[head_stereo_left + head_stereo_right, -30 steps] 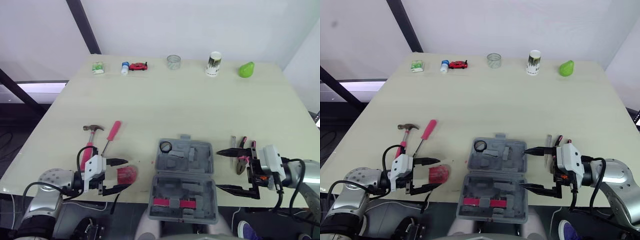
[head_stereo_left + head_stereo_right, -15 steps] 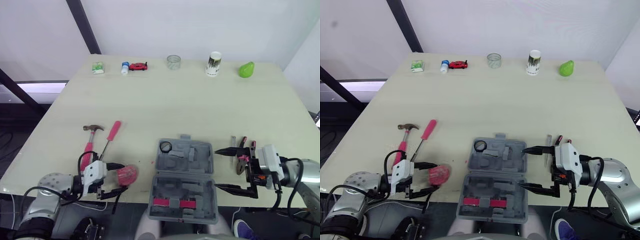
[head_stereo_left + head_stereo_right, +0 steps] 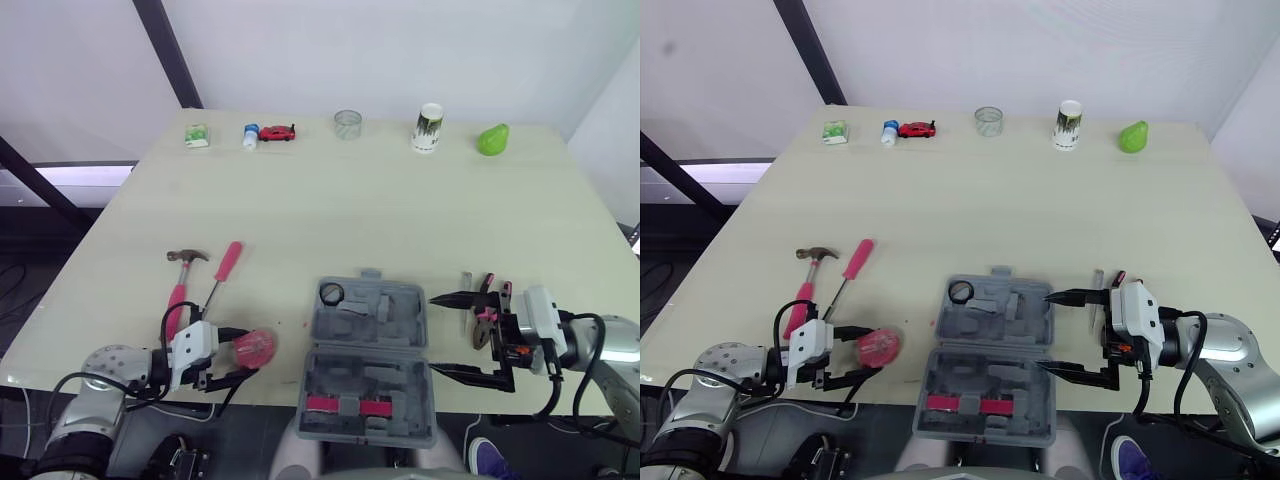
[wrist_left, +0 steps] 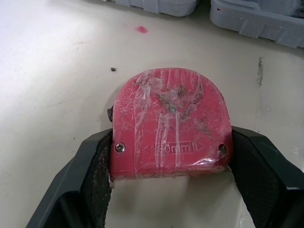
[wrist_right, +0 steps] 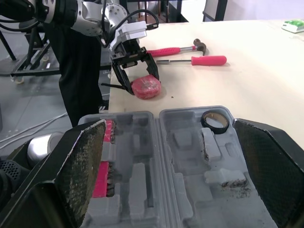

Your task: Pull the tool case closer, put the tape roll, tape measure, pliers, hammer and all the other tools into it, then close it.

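The grey tool case [image 3: 368, 360] lies open at the table's near edge, only its front strip past the edge. A black tape roll [image 3: 331, 293] sits in its far left pocket. My left gripper [image 3: 245, 352] is shut on the red tape measure [image 4: 169, 127], which rests on the table left of the case; the pads [image 4: 99, 180] press both its sides. My right gripper [image 3: 434, 333] stands open at the case's right edge, its fingers reaching over the foam. The pliers [image 3: 485, 315] lie just right of the case, and the hammer [image 3: 180, 285] and pink screwdriver [image 3: 222, 272] lie at the left.
Along the far edge stand a green-white packet [image 3: 196, 134], a small bottle [image 3: 250, 135], a red toy car [image 3: 277, 132], a glass [image 3: 347, 124], a paper cup [image 3: 428, 127] and a green object [image 3: 492, 138]. A thin metal tool [image 3: 466, 290] lies beside the pliers.
My left gripper's fingers have closed from wide open onto the red tape measure. The right gripper and the case have hardly moved.
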